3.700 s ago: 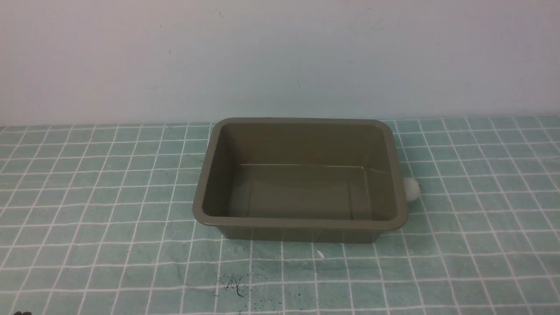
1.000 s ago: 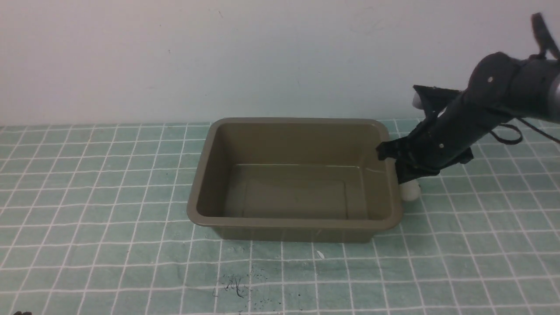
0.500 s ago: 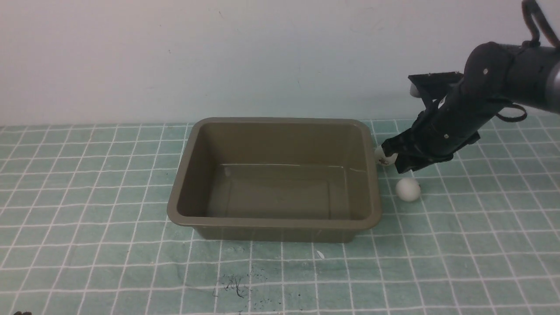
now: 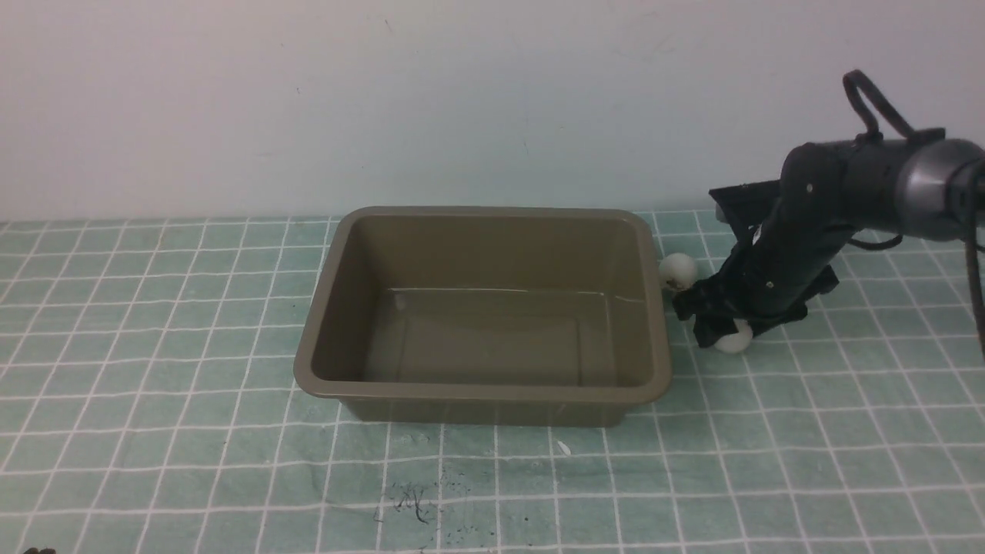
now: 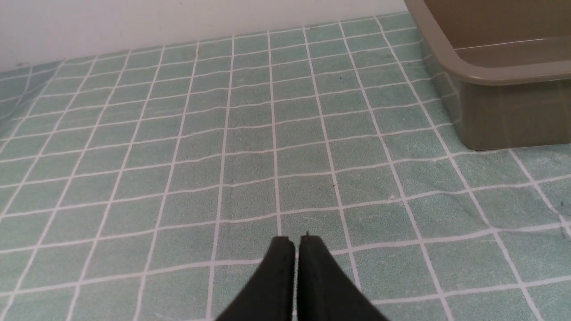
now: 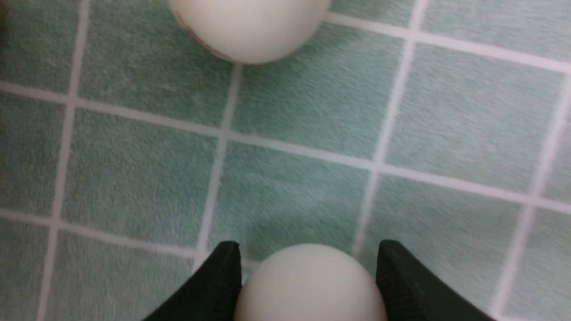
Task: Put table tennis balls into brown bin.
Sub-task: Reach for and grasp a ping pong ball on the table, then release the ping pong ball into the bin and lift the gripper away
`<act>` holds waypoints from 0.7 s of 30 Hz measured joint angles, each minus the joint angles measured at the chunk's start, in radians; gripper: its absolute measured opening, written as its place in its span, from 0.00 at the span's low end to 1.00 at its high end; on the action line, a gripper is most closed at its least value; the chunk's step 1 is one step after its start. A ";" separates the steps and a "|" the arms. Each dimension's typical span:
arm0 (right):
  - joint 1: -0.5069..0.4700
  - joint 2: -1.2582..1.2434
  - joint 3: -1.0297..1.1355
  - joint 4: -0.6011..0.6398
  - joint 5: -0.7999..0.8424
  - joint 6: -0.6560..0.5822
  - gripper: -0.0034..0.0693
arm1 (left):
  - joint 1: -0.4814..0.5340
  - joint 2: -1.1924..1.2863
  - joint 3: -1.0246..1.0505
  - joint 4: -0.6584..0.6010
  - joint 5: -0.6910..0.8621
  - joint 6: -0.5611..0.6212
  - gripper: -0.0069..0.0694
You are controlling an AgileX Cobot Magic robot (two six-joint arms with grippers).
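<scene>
The brown bin [image 4: 492,393] stands mid-table, nothing inside it. One table tennis ball [image 4: 733,337] sits on the cloth to the bin's right, between the fingers of my right gripper [image 4: 723,332]. In the right wrist view that ball [image 6: 308,285] touches both fingers of the right gripper [image 6: 308,249]. The second ball [image 4: 678,271] lies free against the bin's right rim, and the right wrist view shows it as the farther ball [image 6: 250,26]. My left gripper [image 5: 296,240] is shut on nothing, well above the cloth, with the bin's corner [image 5: 490,76] ahead of it.
Green cloth with a white grid covers the table [image 4: 192,431]. A pale wall [image 4: 462,100] rises right behind the bin. Dark specks [image 4: 412,500] mark the cloth near the front edge.
The right arm came in, pushed the bin leftward and uncovered the second ball. Since half a second ago it has dropped down, and its fingers now flank the nearer ball.
</scene>
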 joint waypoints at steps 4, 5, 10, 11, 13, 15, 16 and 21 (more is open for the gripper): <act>0.001 -0.111 -0.037 0.025 0.102 0.001 0.54 | 0.000 0.000 0.000 0.000 0.000 0.000 0.08; 0.001 -0.111 -0.039 0.030 0.109 0.001 0.54 | 0.000 0.000 0.000 0.000 0.000 0.000 0.08; 0.038 -0.294 -0.070 0.236 0.146 -0.068 0.54 | 0.000 0.000 0.000 0.000 0.000 0.000 0.08; 0.064 -0.307 -0.074 0.282 0.113 -0.119 0.54 | 0.000 0.000 0.000 0.000 0.000 0.000 0.08; 0.107 -0.300 -0.075 0.332 0.070 -0.174 0.54 | 0.000 0.000 0.000 0.000 0.000 0.000 0.08; 0.143 -0.272 -0.075 0.352 0.051 -0.194 0.54 | 0.000 0.000 0.000 0.000 0.000 0.000 0.08; 0.154 -0.258 -0.077 0.354 0.048 -0.197 0.55 | 0.000 0.000 0.000 0.000 0.000 0.000 0.08; 0.164 -0.211 -0.123 0.296 0.065 -0.197 0.78 | 0.000 0.000 0.000 0.000 0.000 0.000 0.08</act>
